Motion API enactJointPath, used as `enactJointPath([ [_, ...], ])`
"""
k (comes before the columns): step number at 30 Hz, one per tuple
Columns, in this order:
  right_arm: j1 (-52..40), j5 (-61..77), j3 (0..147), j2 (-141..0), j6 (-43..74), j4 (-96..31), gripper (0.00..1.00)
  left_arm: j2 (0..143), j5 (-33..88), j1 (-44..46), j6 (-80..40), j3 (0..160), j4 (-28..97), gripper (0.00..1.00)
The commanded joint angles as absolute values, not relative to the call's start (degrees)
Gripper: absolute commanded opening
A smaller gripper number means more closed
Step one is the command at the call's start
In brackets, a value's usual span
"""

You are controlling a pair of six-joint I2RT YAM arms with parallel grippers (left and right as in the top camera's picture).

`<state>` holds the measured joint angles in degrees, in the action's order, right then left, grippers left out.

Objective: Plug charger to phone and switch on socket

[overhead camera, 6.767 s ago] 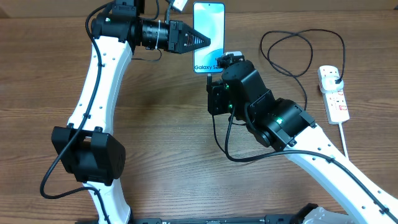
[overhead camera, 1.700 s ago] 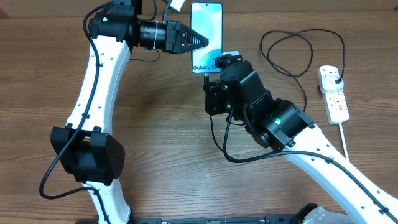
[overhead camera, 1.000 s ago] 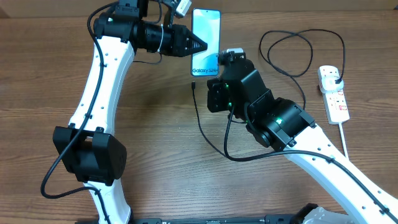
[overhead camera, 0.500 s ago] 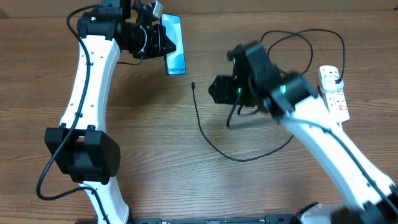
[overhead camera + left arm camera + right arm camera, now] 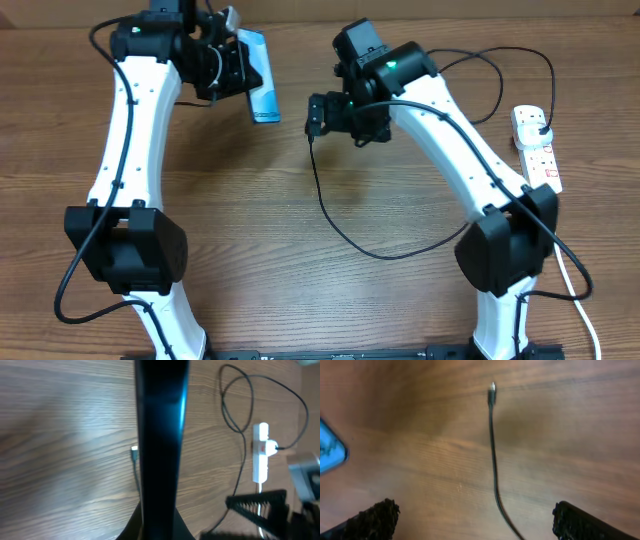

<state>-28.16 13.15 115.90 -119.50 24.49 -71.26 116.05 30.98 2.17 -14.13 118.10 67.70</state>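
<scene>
My left gripper [image 5: 238, 72] is shut on the phone [image 5: 259, 88], holding it tilted above the table at the upper left. In the left wrist view the phone [image 5: 160, 435] shows edge-on as a dark bar. The charger cable [image 5: 322, 195] lies loose on the wood, its connector tip [image 5: 312, 139] free to the right of the phone. My right gripper [image 5: 318, 116] hovers open well above that tip with nothing between its fingers [image 5: 374, 518]. The tip [image 5: 492, 387] lies ahead of them. The socket [image 5: 537, 150] lies at the far right with the white plug [image 5: 541, 126] in it.
The cable curves down across the table middle, runs under the right arm [image 5: 450, 120] and loops [image 5: 485, 75] at the back right. A thick white cord [image 5: 556, 235] leaves the socket toward the front. The socket [image 5: 260, 452] also shows in the left wrist view.
My left arm swung the phone leftward and tilted it. My right gripper opened wide, and the right arm swung toward the back of the table. The connector tip went from my right gripper down to the table.
</scene>
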Motion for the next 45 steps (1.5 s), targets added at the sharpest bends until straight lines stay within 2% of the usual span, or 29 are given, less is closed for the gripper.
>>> enactJointPath([
  [1,-28.0,13.9,117.3,-118.6,28.9,-68.0,1.0,115.8,30.7,-0.1,-15.0,118.6,68.3,0.04],
  [11,-30.2,12.8,115.2,-119.2,30.6,-60.6,1.0,115.8,30.7,-4.2,-12.0,118.6,72.2,0.04],
  [22,-30.5,8.7,114.7,-120.5,29.5,-61.3,1.0,115.8,30.7,-4.2,-12.0,118.6,72.0,0.04],
  [26,-30.5,13.0,114.7,-121.1,27.2,-62.2,0.89,115.8,30.7,-4.1,-12.0,118.6,72.0,0.04],
  [32,-30.5,15.0,114.7,-123.0,26.7,-61.7,0.89,115.8,31.1,-4.1,-12.0,118.6,72.0,0.04],
  [35,-30.7,11.9,114.7,-124.5,27.1,-61.0,0.87,115.8,31.1,-4.1,-12.0,118.6,72.0,0.04],
  [39,-31.6,3.9,114.7,-126.7,28.8,-60.7,0.79,115.8,31.1,-4.1,-12.0,118.6,71.9,0.04],
  [45,-34.4,-0.3,114.7,-130.5,27.4,-57.1,0.68,115.8,31.1,-4.1,-12.0,118.6,71.7,0.04],
])
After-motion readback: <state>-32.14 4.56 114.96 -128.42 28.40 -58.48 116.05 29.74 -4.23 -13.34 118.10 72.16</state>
